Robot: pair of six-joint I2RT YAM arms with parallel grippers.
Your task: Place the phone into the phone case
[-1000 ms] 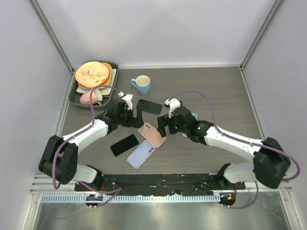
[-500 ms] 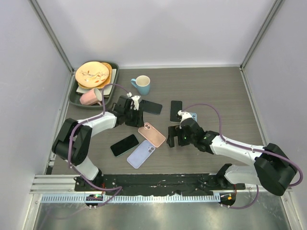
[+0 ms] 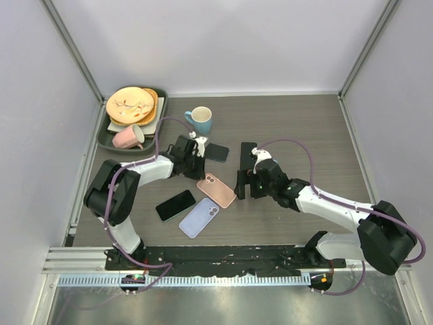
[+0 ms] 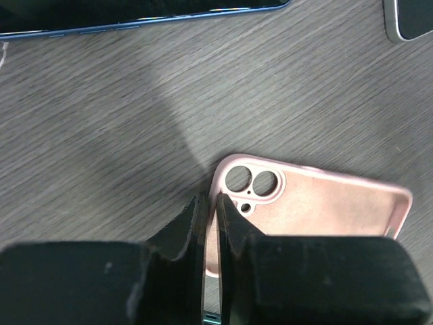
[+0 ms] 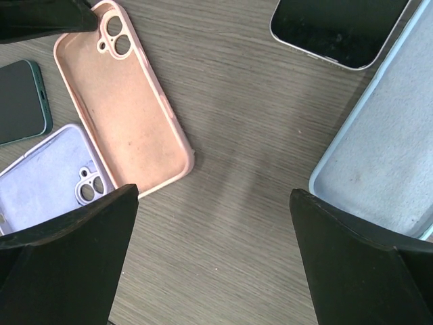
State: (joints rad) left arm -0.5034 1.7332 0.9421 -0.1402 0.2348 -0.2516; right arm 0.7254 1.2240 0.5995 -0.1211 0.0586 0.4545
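The pink phone case [image 3: 218, 191] lies open side up in the middle of the table. My left gripper [image 3: 198, 167] is shut on its rim; in the left wrist view the fingers pinch the wall of the pink phone case [image 4: 318, 203] beside the camera holes, left gripper [image 4: 211, 203]. A dark phone [image 3: 215, 152] lies just beyond it, its blue edge [image 4: 135, 19] at the top of that view. My right gripper [image 3: 245, 181] hangs open over bare table, right gripper [image 5: 213, 203], with the pink phone case [image 5: 125, 115] to its left and another phone [image 5: 338, 27] ahead.
A lilac case [image 3: 199, 217] and a teal-edged phone [image 3: 175, 204] lie near the front. A third phone [image 3: 247, 156] and a light blue case [image 5: 385, 162] sit by my right arm. A blue mug [image 3: 200, 119] and a tray [image 3: 107, 141] with plates and a pink mug stand at the back left.
My left gripper has closed from open onto the pink case's rim after sliding right. The right gripper has drawn back to the right of the pink case and stays open.
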